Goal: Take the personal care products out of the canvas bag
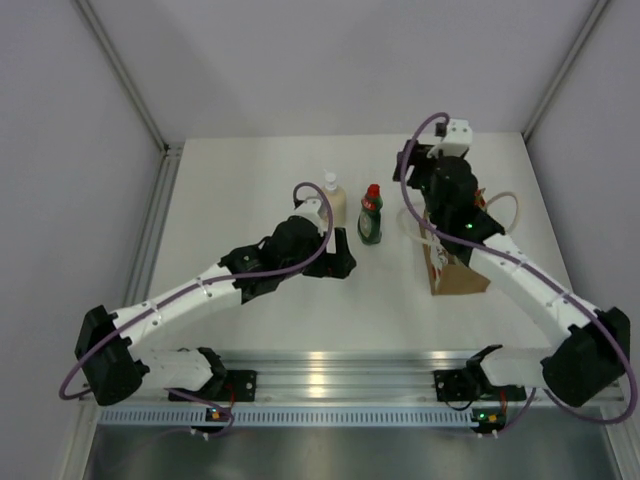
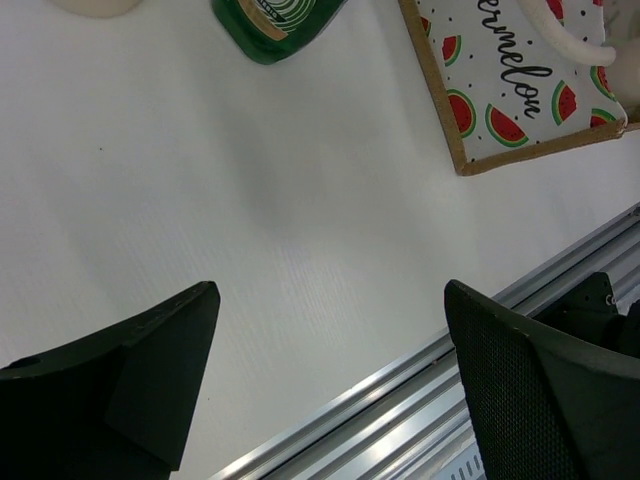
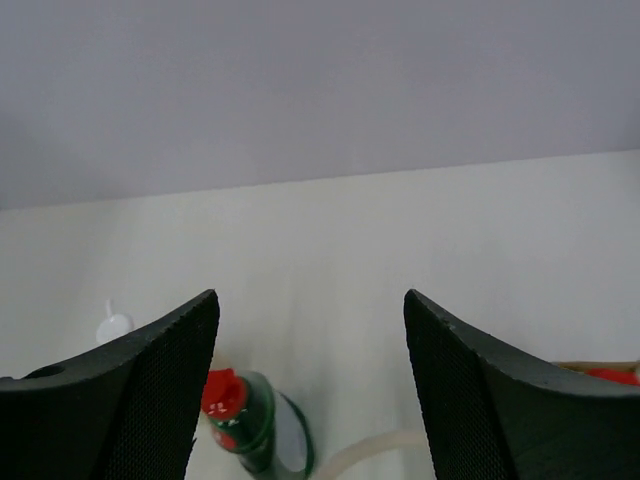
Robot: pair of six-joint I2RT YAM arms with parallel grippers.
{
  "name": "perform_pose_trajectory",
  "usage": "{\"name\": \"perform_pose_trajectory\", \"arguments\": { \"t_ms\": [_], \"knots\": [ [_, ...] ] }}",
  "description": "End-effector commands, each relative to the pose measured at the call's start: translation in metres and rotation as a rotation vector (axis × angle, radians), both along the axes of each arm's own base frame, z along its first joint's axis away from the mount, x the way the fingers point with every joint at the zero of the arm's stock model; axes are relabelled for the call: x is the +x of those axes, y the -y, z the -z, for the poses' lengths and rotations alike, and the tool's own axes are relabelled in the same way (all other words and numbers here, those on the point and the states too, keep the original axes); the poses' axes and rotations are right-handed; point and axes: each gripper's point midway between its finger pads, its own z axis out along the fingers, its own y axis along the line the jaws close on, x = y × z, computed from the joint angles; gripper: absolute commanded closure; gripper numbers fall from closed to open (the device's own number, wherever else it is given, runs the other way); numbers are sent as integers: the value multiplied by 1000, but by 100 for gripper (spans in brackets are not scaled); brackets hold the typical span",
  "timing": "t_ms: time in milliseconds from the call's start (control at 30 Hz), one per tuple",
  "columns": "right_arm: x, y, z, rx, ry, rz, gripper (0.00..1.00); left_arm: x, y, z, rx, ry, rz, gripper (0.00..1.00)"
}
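Roughly halfway, by my reading: two of the four personal care products are standing out on the table (image 1: 250,180). These are the cream bottle (image 1: 337,203) with its white cap and, just beside it on its right, the dark green bottle (image 1: 371,222) with its red cap, close but not touching. The yellow and grey-beige bottles are showing nowhere on the table, so I am judging them to be inside the canvas bag (image 1: 462,275). A sliver of red (image 3: 605,376) at the bottom right edge of the right wrist view could be a cap, but it is too small to tell. The bag is sitting toward the right side of the table, apart from the green bottle, upright, long axis vertical, mouth facing up. Its printed panel (image 2: 520,80), white with watermelons, is facing left toward the left arm. Both bottles on the table are also standing upright, long axes vertical, caps pointing up. The right gripper (image 3: 310,300) is hovering high off the bag's back left corner, as far as the top view shows, jaws spread wide, nothing between them. The left gripper (image 2: 330,300) is hanging low over bare table on the near side of the bottles, jaws likewise parted and holding nothing.
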Motion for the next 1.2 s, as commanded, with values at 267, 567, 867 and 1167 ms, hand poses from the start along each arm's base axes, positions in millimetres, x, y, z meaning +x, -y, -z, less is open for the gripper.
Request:
{"name": "perform_pose_trajectory", "arguments": {
  "t_ms": [267, 567, 867, 1167],
  "knots": [
    [-21, 144, 13, -119, -59, 198, 33, 6, 24, -21, -66, 24, 53, 2],
    [10, 171, 57, -151, -182, 235, 46, -1, -3, -27, -11, 88, 42, 2],
    [26, 177, 85, -152, -223, 265, 49, -14, -43, -21, 112, 98, 16, 2],
    [23, 186, 98, -133, -195, 328, 55, -35, -67, -37, 107, 118, 41, 2]
  ]
}}
